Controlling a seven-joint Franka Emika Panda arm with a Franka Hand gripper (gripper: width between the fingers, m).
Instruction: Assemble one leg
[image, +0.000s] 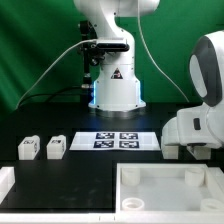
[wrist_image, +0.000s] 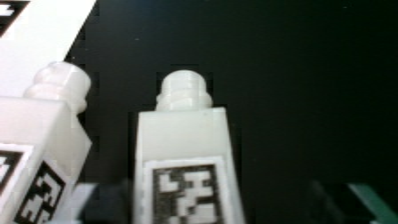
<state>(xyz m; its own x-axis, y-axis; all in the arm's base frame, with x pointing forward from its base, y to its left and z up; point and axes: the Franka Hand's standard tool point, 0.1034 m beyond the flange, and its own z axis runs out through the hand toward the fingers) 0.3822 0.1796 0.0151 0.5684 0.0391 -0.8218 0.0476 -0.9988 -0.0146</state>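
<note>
Leg (wrist_image: 187, 150): white block, b&w tag, rounded peg pointing away from wrist cam, parallel w/ twin (wrist_image: 45, 130). Gripper (image: 188, 150): mostly open; I can't tell whether it's moving.

The black counter (image: 45, 122) carries two small white blocks toward the exterior view's left, one leg (image: 28, 148) just beside the other leg (image: 55, 148), each with a dark tag on its face. The marker board (image: 115, 140) lies flat near the middle, in front of the robot's base (image: 115, 92). A large white tray-like piece (image: 165, 168) with raised rims sits at the near edge, and another white part (image: 5, 182) is cut off at the near left corner.
</note>
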